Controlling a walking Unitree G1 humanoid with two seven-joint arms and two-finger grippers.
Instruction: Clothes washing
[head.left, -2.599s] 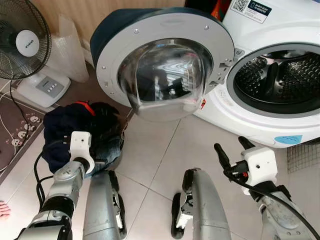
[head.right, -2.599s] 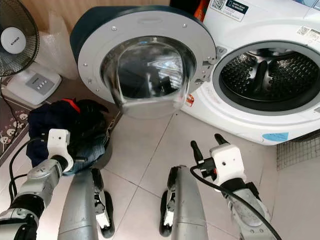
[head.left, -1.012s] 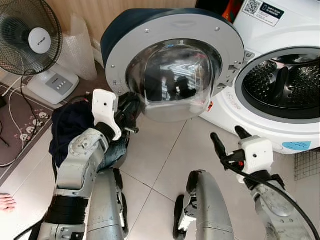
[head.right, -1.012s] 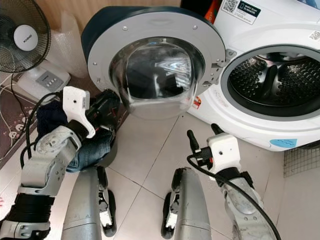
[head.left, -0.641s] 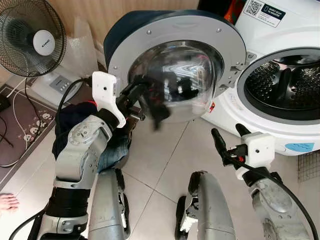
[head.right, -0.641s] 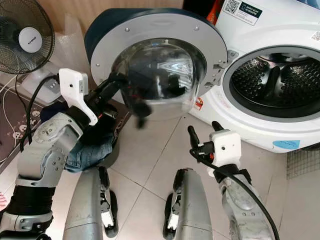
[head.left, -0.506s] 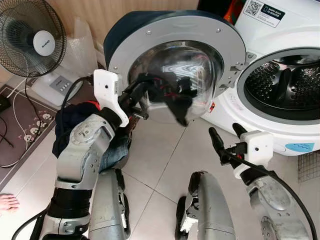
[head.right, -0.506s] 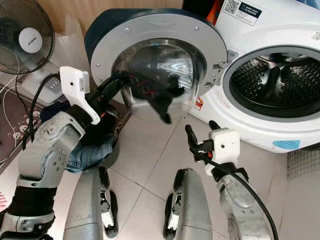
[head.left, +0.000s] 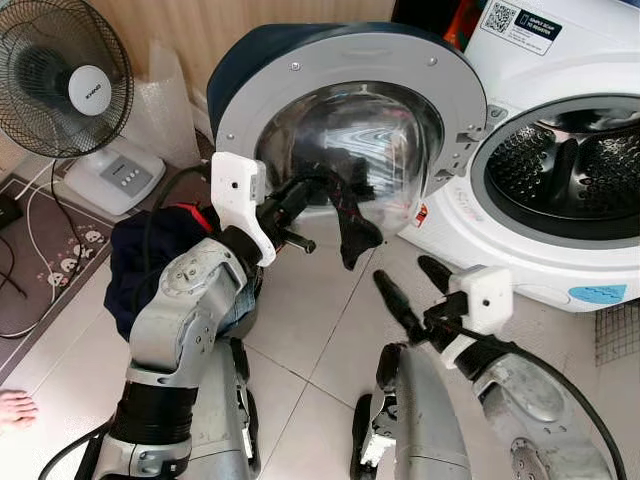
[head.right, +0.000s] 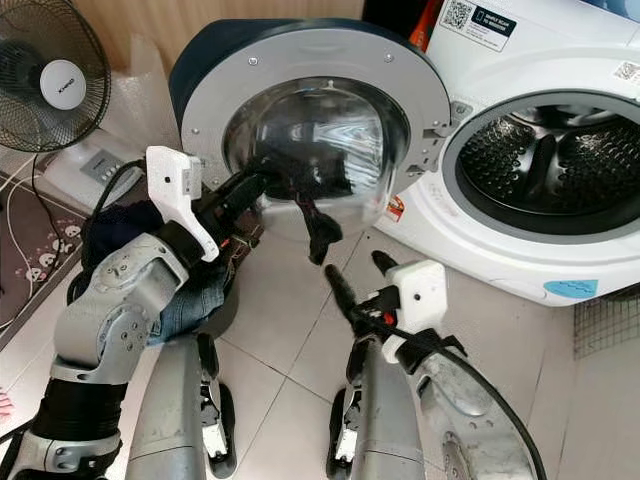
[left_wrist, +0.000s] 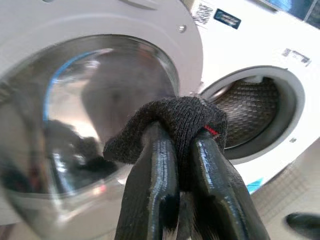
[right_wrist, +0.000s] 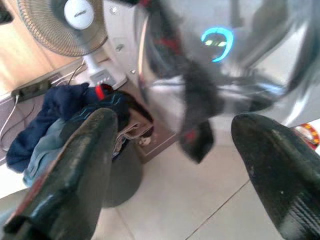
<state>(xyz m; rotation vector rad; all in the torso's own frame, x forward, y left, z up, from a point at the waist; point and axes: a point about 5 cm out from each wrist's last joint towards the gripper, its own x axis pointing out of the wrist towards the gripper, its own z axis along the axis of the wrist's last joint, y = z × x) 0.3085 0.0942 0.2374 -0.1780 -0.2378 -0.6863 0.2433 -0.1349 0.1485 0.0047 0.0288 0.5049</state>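
My left gripper (head.left: 318, 186) is raised in front of the washer's open round door (head.left: 352, 130), shut on a black sock (head.left: 352, 222) with a red mark that dangles below the fingers. In the left wrist view the sock (left_wrist: 176, 120) drapes over both fingertips. The white washing machine (head.left: 560, 90) stands at the right with its drum (head.left: 575, 170) open. My right gripper (head.left: 410, 285) is open above the tiled floor, just below and right of the hanging sock. A pile of dark clothes (head.left: 150, 255) fills a basket at my left.
A standing fan (head.left: 75, 85) with a white base (head.left: 110, 180) is at the far left, beside a patterned mat (head.left: 35, 270) with cables. My own legs (head.left: 420, 420) stand on the beige tiles. A metal grate (head.left: 615, 330) lies at the right edge.
My left gripper has carried the sock up from the clothes pile and rightward before the door. The right gripper has moved left, towards the dangling sock.
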